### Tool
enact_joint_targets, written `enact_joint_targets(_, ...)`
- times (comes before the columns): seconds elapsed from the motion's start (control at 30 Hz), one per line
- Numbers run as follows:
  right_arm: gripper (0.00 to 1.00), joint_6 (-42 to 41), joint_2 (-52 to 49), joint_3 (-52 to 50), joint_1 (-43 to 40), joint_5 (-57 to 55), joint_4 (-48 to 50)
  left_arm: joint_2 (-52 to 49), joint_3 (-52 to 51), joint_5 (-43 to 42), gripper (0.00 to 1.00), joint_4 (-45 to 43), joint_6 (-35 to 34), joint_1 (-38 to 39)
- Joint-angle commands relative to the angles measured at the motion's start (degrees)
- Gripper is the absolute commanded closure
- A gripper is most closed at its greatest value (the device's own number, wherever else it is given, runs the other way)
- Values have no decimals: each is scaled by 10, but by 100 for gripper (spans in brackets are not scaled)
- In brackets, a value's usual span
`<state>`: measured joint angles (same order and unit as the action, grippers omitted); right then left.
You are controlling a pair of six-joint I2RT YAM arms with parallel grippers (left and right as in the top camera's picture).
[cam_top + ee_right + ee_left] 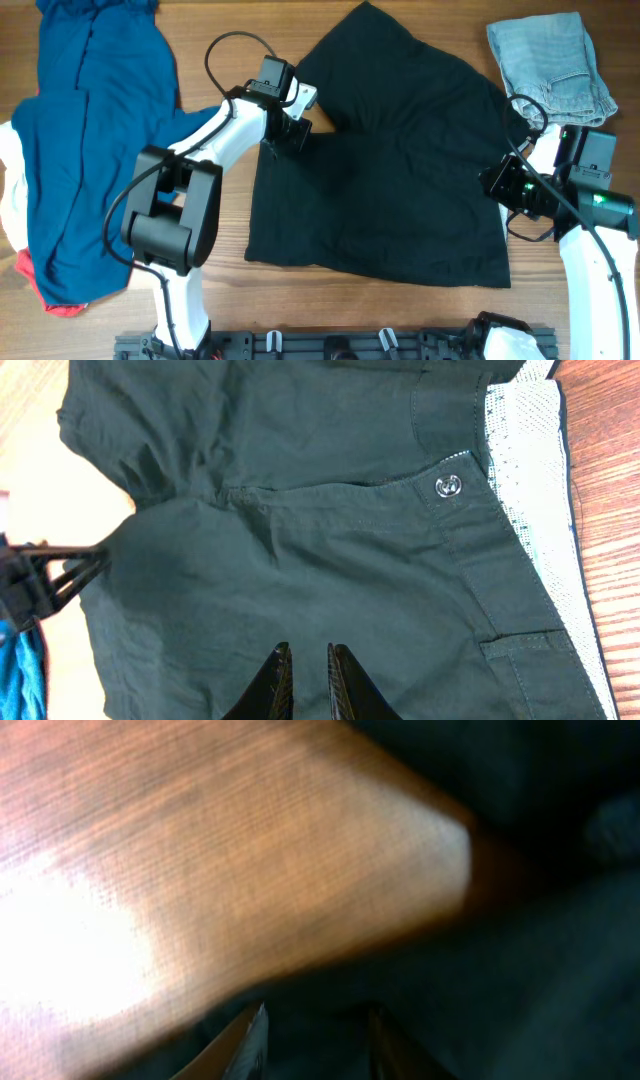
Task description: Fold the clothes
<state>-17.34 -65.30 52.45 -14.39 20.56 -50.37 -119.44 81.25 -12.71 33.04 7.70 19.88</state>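
Black garment (400,170) lies spread flat in the middle of the table (330,290), trouser-shaped, w/ one corner pointing to the far side. Left end effector (285,135) sits at the garment's left edge, toward the far side, low over the cloth. Left wrist view is badly blurred: fingertips (255,1040) show at the bottom over dark fabric, wood beyond, so can't tell if they're apart, together or clamped on cloth. Right end effector (497,183) is at the garment's right edge, about mid-height. In the right wrist view its fingers (283,675) stand almost together w/ only a thin slit between, right above the black fabric; can't tell if any cloth is pinched. Same view shows a metal snap button (448,486) on the waistband, pale dotted inner lining (525,470) along the right side, and a seam running across. Blue garment (90,150) is heaped at the far left, covering most of that side, w/ a white piece (8,190) and a red piece (50,300) peeking out from under its left and near edges. Pale denim piece (550,60) lies at the far right corner, apart from the black one, just beyond the right arm.
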Motion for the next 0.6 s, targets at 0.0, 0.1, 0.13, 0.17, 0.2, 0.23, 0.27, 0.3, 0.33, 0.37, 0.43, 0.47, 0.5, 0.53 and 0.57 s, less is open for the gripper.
enact_joint_targets(0.0, 87, 10, -1, 5, 3, -2, 3, -3, 4, 7, 64, -67, 9, 2)
enact_joint_targets(0.1, 87, 10, -1, 5, 3, -2, 3, -6, 4, 6, 66, -139, 9, 2)
enact_joint_targets(0.13, 87, 10, -1, 5, 3, -2, 4, -8, 4, 6, 67, -165, 9, 2)
enact_joint_targets(0.17, 87, 10, -1, 5, 3, -2, 4, -10, 4, 6, 69, -182, 9, 2)
enact_joint_targets(0.2, 87, 9, -1, 5, 3, -2, 5, -14, 4, 6, 75, -210, 9, 2)
enact_joint_targets(0.23, 87, 9, -1, 5, 3, -2, 6, -21, 4, 6, 80, -243, 9, 2)
enact_joint_targets(0.27, 87, 9, -1, 5, 3, -2, 6, -31, 4, 6, 87, -275, 9, 2)
enact_joint_targets(0.3, 87, 9, -1, 5, 3, -3, 6, -39, 4, 8, 91, -299, 9, 2)
enact_joint_targets(0.33, 87, 9, -1, 5, 3, -9, 6, -47, 4, 9, 92, -317, 9, 2)
enact_joint_targets(0.37, 87, 9, -1, 5, 3, -17, 6, -59, 4, 15, 92, -343, 9, 2)
enact_joint_targets(0.43, 87, 8, -1, 5, 3, -25, 5, -86, 4, 26, 90, -392, 9, 2)
enact_joint_targets(0.47, 87, 8, -1, 5, 3, -28, 5, -98, 4, 26, 90, -409, 9, 2)
enact_joint_targets(0.5, 87, 8, -1, 5, 3, -28, 6, -109, 4, 26, 89, -426, 10, 2)
enact_joint_targets(0.53, 87, 9, -1, 5, 3, -28, 7, -118, 4, 25, 89, -434, 11, 2)
enact_joint_targets(0.57, 87, 9, -1, 5, 3, -28, 7, -127, 4, 25, 87, -438, 11, 2)
